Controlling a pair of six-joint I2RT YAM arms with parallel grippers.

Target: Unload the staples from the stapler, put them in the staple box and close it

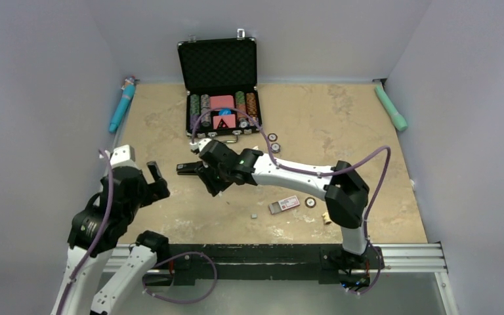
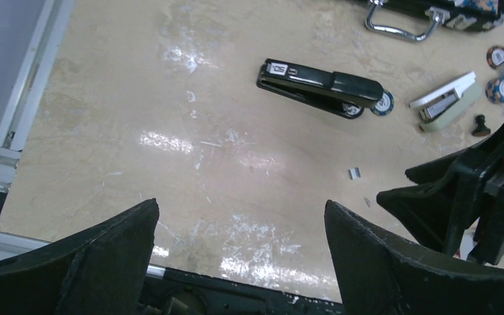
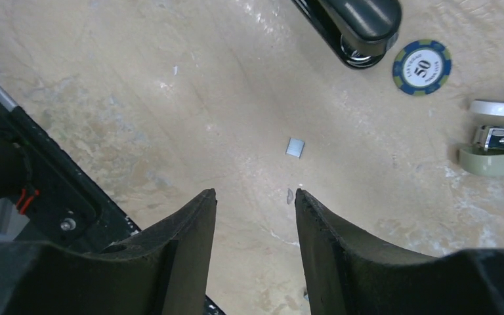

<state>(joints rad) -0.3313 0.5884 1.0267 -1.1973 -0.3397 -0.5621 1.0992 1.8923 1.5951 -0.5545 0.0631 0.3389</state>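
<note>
The black stapler (image 2: 321, 87) lies closed on the table with a small light mark at its left end. In the top view its left end (image 1: 187, 169) sticks out from under my right gripper (image 1: 210, 184). The staples (image 3: 294, 147), a tiny grey strip, lie loose on the table just beyond the right fingertips; they also show in the left wrist view (image 2: 354, 173) and the top view (image 1: 254, 214). My right gripper (image 3: 254, 193) is open and empty above the table. My left gripper (image 2: 240, 203) is wide open and empty, left of the stapler (image 1: 157, 180).
A small staple box (image 1: 284, 204) lies right of the staples. A blue poker chip (image 3: 422, 67) sits by the stapler's front end. An open chip case (image 1: 218, 85) stands at the back, loose chips (image 1: 273, 141) near it. Teal objects lie at the left wall (image 1: 122, 105) and right wall (image 1: 391, 108).
</note>
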